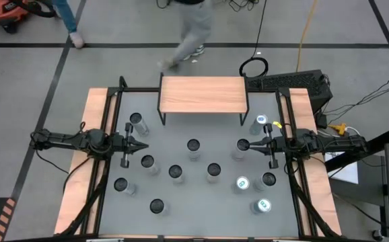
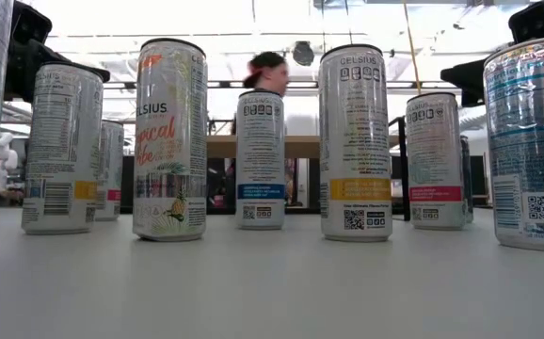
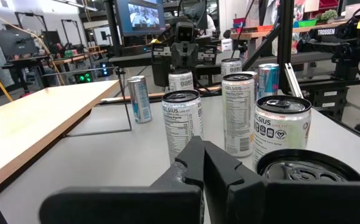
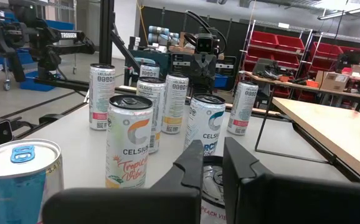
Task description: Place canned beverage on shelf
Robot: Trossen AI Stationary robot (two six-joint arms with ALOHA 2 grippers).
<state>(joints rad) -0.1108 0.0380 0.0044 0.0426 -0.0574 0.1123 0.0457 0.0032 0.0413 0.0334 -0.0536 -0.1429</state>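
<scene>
1. standing upright across the grey worktop (image 1: 201, 202), many cans (image 1: 193, 147) sit in front of the shelf (image 1: 202, 95).
2. left end effector (image 1: 143, 144) pinched closed, empty, left of the shelf.
3. right end effector (image 1: 252, 145) likewise closed, empty, right of it.

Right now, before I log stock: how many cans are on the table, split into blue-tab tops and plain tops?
Blue-tab cans: 3
Plain-top cans: 9
Total: 12
</scene>
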